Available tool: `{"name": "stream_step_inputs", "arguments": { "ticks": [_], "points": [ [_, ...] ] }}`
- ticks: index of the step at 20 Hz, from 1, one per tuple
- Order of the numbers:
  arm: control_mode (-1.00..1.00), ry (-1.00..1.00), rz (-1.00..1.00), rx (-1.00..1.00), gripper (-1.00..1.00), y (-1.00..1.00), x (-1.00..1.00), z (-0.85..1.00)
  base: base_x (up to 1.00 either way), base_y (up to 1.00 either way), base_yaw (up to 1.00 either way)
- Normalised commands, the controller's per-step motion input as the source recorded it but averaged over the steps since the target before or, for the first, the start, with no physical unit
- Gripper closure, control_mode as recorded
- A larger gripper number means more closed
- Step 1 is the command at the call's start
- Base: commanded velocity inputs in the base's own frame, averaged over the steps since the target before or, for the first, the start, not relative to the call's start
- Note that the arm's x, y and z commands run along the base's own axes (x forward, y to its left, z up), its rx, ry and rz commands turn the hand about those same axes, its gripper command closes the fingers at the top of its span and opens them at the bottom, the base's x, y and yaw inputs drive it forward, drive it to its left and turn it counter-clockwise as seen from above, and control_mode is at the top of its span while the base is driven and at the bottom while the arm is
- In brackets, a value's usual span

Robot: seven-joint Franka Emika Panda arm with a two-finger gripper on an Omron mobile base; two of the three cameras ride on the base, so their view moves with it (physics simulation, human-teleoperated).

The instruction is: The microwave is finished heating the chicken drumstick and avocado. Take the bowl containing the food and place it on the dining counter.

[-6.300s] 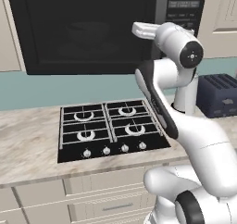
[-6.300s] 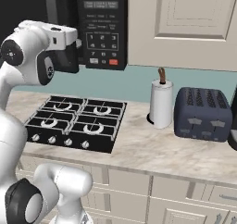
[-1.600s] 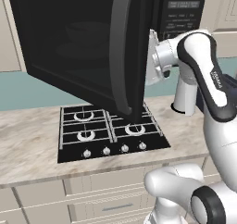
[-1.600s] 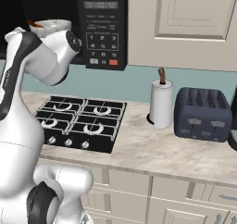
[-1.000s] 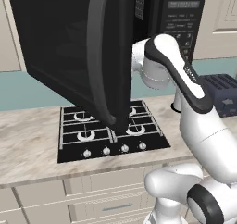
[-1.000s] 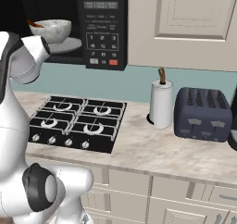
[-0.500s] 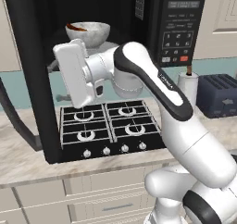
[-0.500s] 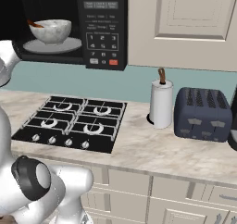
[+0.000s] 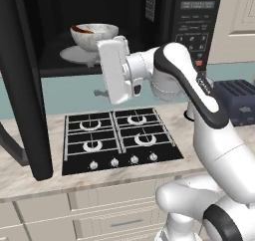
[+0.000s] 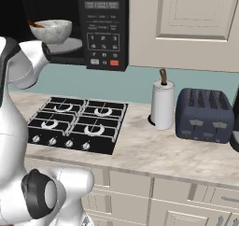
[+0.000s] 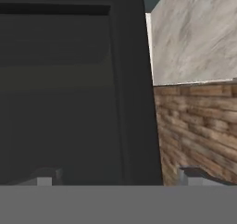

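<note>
My pincer (image 11: 118,177) is spread wide with nothing between its tips, which rise at the bottom of the hand view before the dark glass inner face of the microwave door (image 11: 69,89); past the door's edge I see a slab of pale marbled stone (image 11: 194,38) and a brown plank floor (image 11: 199,130). From the left base view my white hand (image 9: 115,69) hangs in front of the open microwave (image 9: 114,26), to the right of the bowl and apart from it. The door (image 9: 27,85) stands swung out to the left, a tall black panel nearly edge-on. Inside the dark cavity the bowl (image 9: 93,35) sits upright, mouth up, on the flat pale round turntable plate (image 9: 74,56); it is round and deep, white-grey marbled like stone. A reddish-brown drumstick (image 9: 82,29) lies across its rim, long axis running roughly left to right, one end poking over the left edge. The grey button panel (image 10: 103,26) is to the right of the cavity. Further right on the marbled counter (image 10: 154,150) stand an upright paper towel roll (image 10: 162,104) and a dark blue toaster (image 10: 204,115).
</note>
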Motion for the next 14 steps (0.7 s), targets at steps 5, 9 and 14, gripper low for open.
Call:
{"name": "stream_step_inputs", "arguments": {
  "ticks": [5,9,14],
  "points": [
    [-1.0,0.0,-0.17,0.0,-1.0,-1.0,0.43,0.15,0.0,0.0,0.0],
    [-1.0,0.0,-0.21,-0.02,-1.0,-1.0,0.19,0.27,0.0,0.0,0.0],
    [-1.0,0.0,-0.28,-0.08,-1.0,-1.0,0.0,0.27,0.0,0.0,0.0]
  ]
}}
